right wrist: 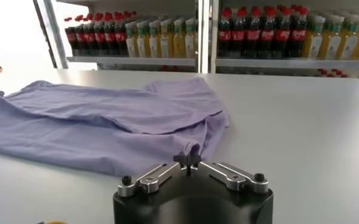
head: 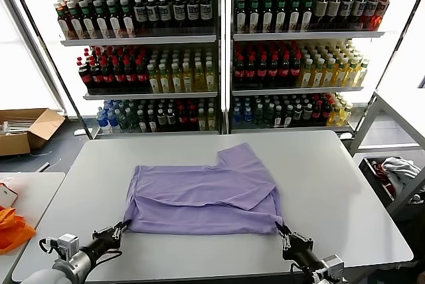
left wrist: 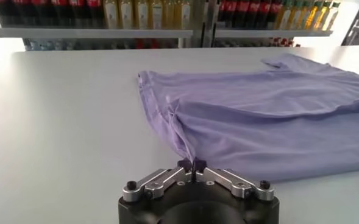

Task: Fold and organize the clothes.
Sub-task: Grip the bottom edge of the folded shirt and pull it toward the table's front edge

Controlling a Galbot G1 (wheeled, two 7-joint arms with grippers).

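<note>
Left gripper (head: 120,228) and right gripper (head: 281,229) each pinch a near corner of the T-shirt (head: 206,194); bottle shelves (head: 219,35) stand behind the table (head: 332,171).

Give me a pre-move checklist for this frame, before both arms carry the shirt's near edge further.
1. Left end effector shut on the near left corner of the lavender T-shirt: ok.
2. Right end effector shut on the near right corner: ok.
3. Both grips level along the near edge in the head view: ok.
4. Shirt flat: not ok, the far layer is wrinkled and one sleeve sticks out at the back.
5. White table beyond the shirt free of objects: ok.
6. Grip catches every fabric layer: cannot tell.
</note>
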